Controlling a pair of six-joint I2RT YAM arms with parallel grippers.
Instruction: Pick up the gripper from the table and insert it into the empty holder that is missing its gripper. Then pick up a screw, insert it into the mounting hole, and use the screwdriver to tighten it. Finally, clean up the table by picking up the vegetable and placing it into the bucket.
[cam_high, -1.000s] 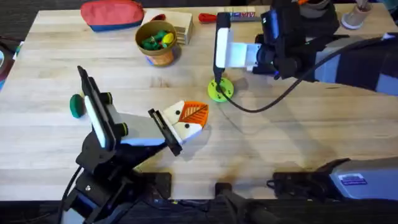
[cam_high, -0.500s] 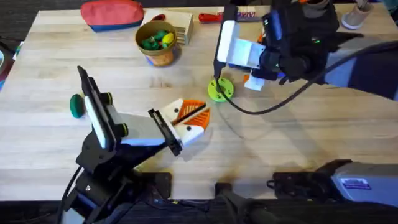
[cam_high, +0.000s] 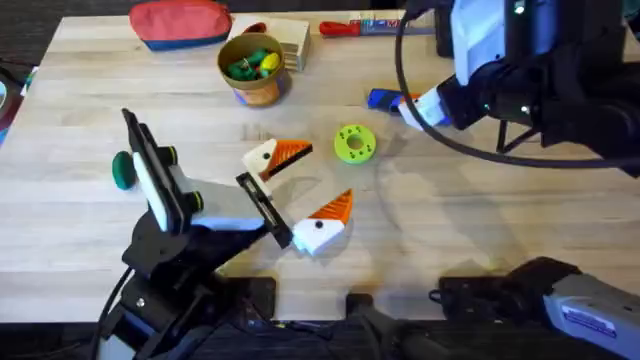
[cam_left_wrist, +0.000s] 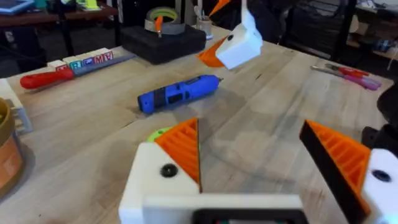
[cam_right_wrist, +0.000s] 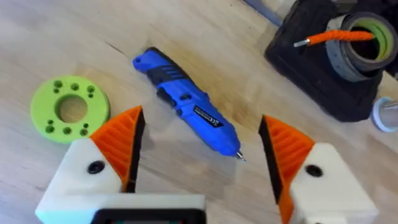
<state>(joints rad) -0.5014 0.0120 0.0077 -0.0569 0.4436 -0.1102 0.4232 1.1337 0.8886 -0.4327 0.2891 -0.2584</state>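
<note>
Red zip pouch (cam_high: 180, 22) is seen at table's far edge, left side; wooden block (cam_high: 290, 42) beside it to the right. Red-handled tool (cam_high: 345, 27) lies along far edge; lime-green disc w/ holes (cam_high: 354, 143) sits mid-table.

The open right pincer (cam_right_wrist: 199, 158) hangs over the blue screwdriver (cam_right_wrist: 186, 101), beside a lime-green disc (cam_right_wrist: 69, 108).

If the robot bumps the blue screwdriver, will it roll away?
Probably a little. The screwdriver has a round barrel and lies flat on the table, so a sideways nudge may roll it. It looks like stiff plastic, so it likely won't bend when the open right gripper squeezes it.
</note>
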